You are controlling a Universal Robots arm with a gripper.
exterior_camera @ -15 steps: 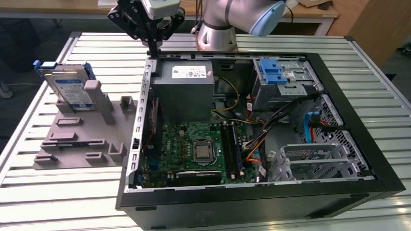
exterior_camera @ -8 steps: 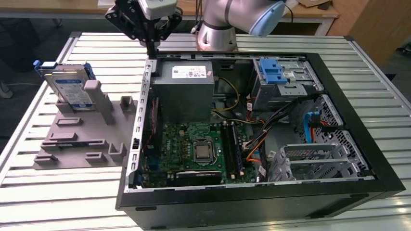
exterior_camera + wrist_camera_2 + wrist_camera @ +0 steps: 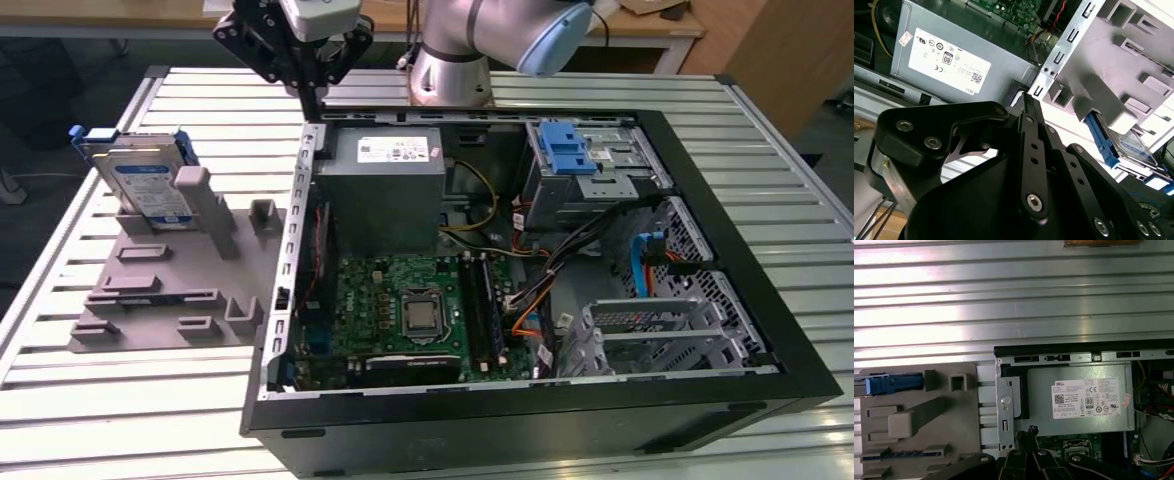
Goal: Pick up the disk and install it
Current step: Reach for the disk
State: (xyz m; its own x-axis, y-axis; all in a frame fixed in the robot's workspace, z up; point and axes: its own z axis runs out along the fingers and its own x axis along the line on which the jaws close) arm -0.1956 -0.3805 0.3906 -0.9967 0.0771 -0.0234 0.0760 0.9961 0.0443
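1 black gripper (image 3: 311,110), mine: fingers pressed together, empty, above the wall of the open black computer case (image 3: 534,430). 1 silver, blue-framed rectangular disk (image 3: 144,180): upright in the grey plastic fixture (image 3: 147,300), well apart.

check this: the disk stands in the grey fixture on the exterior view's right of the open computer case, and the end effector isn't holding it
Wrong side. The exterior view shows the disk standing in the grey fixture on that view's left of the open computer case, not the right. The end effector indeed isn't holding it.
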